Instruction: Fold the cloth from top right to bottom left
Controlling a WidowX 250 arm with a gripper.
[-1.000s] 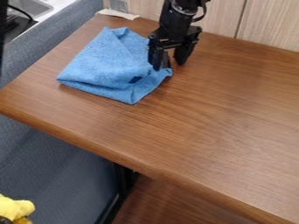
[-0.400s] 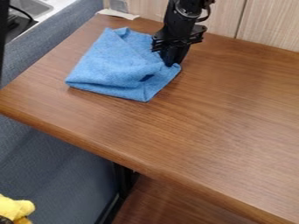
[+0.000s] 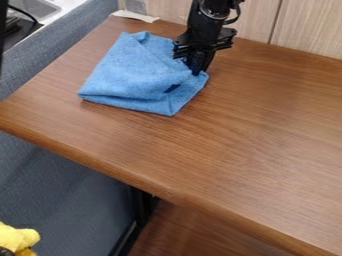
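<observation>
My black gripper hangs down from the top of the view at the right side of the blue cloth. Its fingers are closed together on the cloth's right corner, low over the table. The cloth lies rumpled and partly folded on the upper left of the table, with a diagonal fold across it and a small dark patch near its lower right. Part of the cloth's upper right edge is hidden behind the gripper.
The wooden table has its front edge running from the left down to the lower right. A pale wall stands behind it. A white scrap lies at the back left corner, and a yellow plush toy is at the bottom left.
The gripper's fingers have come together on the cloth's right corner. The cloth's lower part has shifted to the right, while its top corner has stayed almost in place.
</observation>
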